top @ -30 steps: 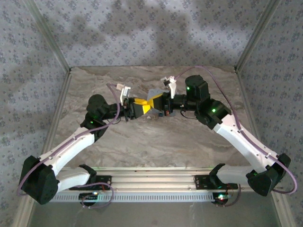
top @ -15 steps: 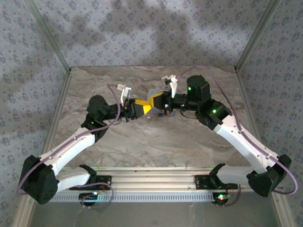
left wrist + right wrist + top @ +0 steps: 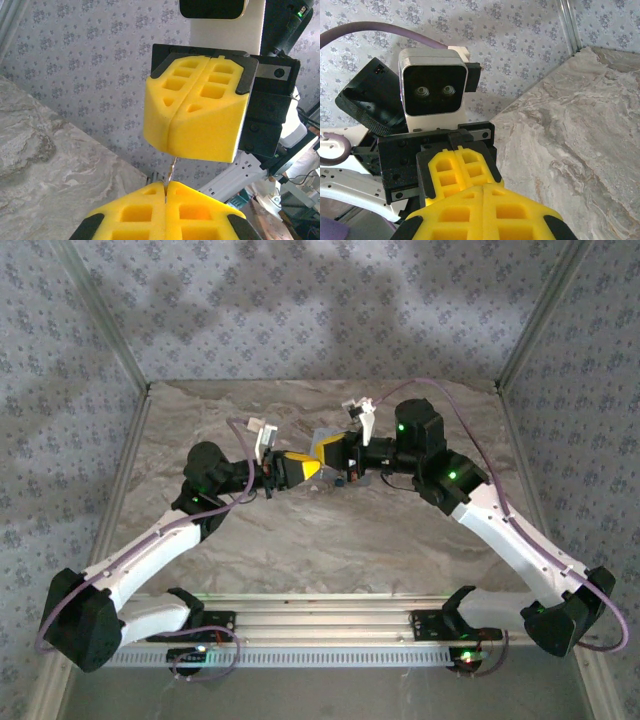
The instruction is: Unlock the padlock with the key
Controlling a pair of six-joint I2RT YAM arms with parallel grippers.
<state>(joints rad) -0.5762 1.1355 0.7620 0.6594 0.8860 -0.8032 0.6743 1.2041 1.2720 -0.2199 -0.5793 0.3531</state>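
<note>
While both arms are meeting above the table point(image 3: 330, 540), the left gripper point(image 3: 288, 468) is reaching in from 9 o'clock, pinching a thin metal piece point(image 3: 171, 172) that is pointing into the right gripper point(image 3: 330, 454), its pads point(image 3: 195, 120) pressing together from 3 o'clock. Whether the piece is the key or the shackle, I cannot tell; no padlock is hiding inside those pads. The grippers seem to be handing the piece over; the next move is calling for the right gripper to open and let go.

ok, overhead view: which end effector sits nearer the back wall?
The right end effector, on the right-hand arm. It meets the left end effector tip to tip, but it sits slightly farther back than the left one.
</note>
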